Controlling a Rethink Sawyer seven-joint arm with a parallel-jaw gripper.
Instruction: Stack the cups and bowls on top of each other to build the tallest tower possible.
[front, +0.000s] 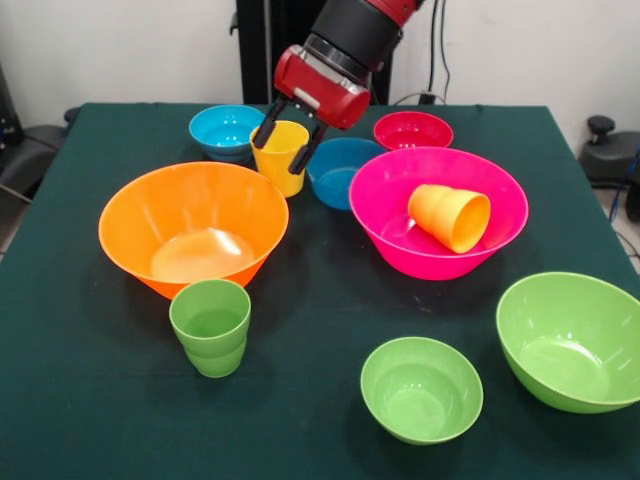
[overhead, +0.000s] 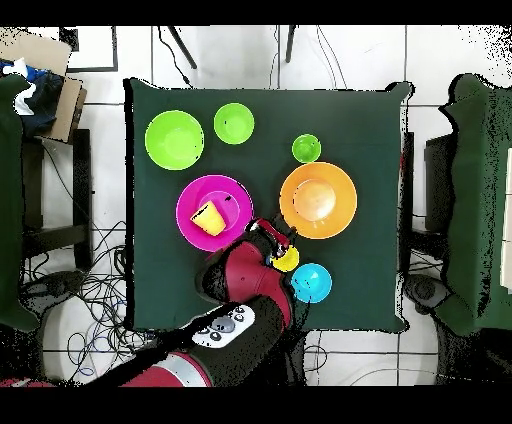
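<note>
The yellow cup (front: 281, 156) stands upright on the tabletop (front: 320, 300) between the light blue bowl (front: 226, 131) and darker blue bowl (front: 343, 171); the tool (front: 287, 140) is in front of it, fingers spread; whether they touch it is unclear.

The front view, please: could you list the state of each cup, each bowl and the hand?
Yellow cup: upright, behind the fingers.
Orange-yellow cup: on its side in the pink bowl.
Green cup: upright, empty.
Orange bowl, large green bowl, small green bowl, light blue bowl, darker blue bowl, red-pink bowl: upright, empty.
Hand: open, in front of the yellow cup.
</note>
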